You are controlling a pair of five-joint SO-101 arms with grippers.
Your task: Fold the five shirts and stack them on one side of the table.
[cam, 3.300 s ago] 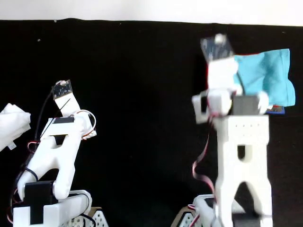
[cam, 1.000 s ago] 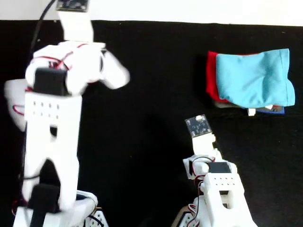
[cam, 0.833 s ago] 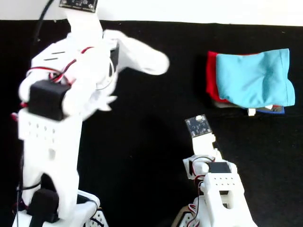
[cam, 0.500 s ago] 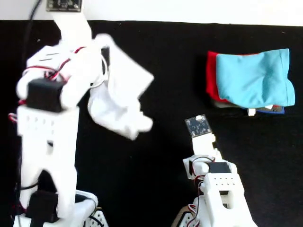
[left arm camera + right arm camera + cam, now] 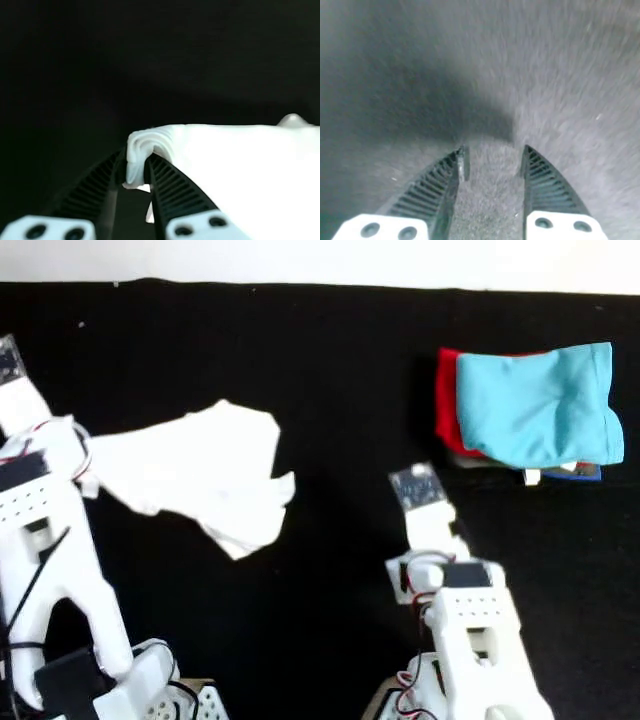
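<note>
Seemingly four shirts are done: the stack (image 5: pixel 530 405), light blue over red, sits at 2 o'clock on the table (image 5: pixel 340 370). Left to fold is the white shirt (image 5: pixel 200 480), crumpled at 9 o'clock, its edge pinched by the left gripper (image 5: pixel 136 165). The right gripper (image 5: pixel 494 154) hangs parted, holding nothing.

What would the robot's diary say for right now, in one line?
left gripper: shut on white shirt | right gripper: open, above black table | light blue shirt: folded, atop red shirt
</note>
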